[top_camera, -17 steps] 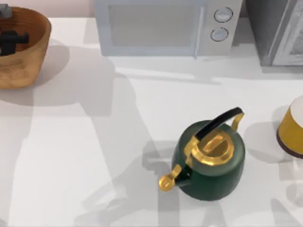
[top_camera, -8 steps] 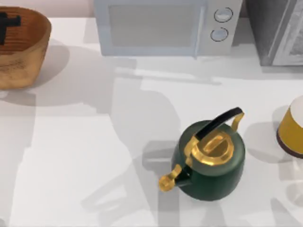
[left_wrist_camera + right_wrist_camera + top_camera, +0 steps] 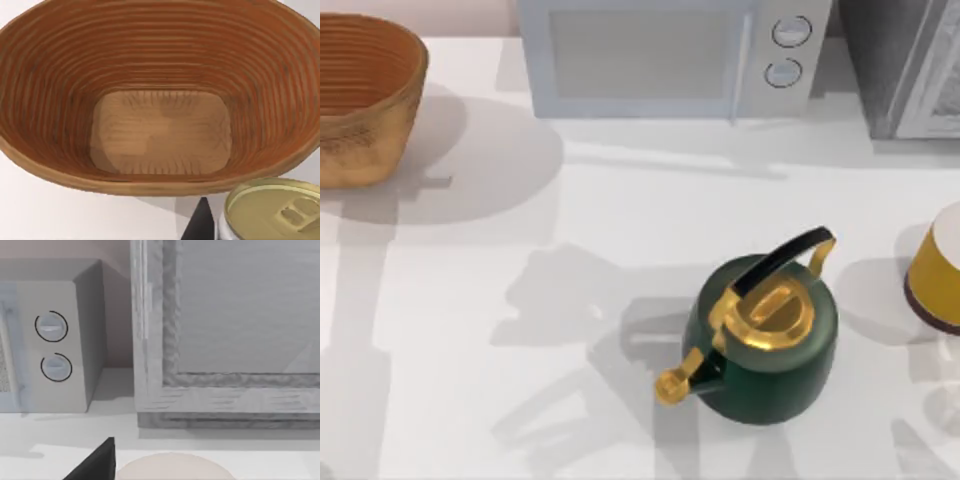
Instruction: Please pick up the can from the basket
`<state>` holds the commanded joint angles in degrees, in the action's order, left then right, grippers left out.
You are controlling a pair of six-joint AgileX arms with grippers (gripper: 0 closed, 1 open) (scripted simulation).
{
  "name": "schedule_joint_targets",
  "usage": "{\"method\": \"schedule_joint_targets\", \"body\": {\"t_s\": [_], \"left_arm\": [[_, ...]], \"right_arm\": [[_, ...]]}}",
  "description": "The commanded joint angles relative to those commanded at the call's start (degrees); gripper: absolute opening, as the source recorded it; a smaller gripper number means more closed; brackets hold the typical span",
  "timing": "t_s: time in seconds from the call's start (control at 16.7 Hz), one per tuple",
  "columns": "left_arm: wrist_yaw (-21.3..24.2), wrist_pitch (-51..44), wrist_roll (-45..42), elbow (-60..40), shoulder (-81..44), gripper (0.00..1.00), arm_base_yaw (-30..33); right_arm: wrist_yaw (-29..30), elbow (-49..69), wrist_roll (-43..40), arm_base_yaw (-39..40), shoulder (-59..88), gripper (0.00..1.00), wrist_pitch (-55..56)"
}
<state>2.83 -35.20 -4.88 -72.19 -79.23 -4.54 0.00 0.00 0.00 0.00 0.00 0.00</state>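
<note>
Above the basket (image 3: 150, 60), close under the left wrist camera, sits the can (image 3: 272, 210), with its dull gold end and pull tab facing up. The left hand (image 3: 202, 226) shows as one dark part touching the can's side, so I judge it is closed on the can. The ribbed floor of the basket is bare. The lifting step looks almost done. The next move calls only for a carry back toward the front, clear of the basket, with a firm grip.

The right hand (image 3: 95, 464) is parked far from the basket, facing the microwave (image 3: 50, 340) and the grey cabinet (image 3: 225, 315). Whether it is open, I cannot tell.

I count one can, one basket, one green kettle (image 3: 765, 345), one microwave and one yellow cylinder (image 3: 935, 270) on the desk (image 3: 470, 350).
</note>
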Motion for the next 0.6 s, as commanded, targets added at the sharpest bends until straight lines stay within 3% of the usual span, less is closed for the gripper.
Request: {"method": "schedule_joint_targets", "body": {"t_s": [0.36,0.6], "left_arm": [[-1.38,17.11,2.39,37.23,42.61,0.00,2.19],[-2.17,26.96,3.75,57.72,64.31,0.00,3.48]], "right_arm": [[0.00,0.00,0.00,0.00,0.00,1.00,0.00],[0.00,0.00,0.00,0.00,0.00,1.00,0.00]]}}
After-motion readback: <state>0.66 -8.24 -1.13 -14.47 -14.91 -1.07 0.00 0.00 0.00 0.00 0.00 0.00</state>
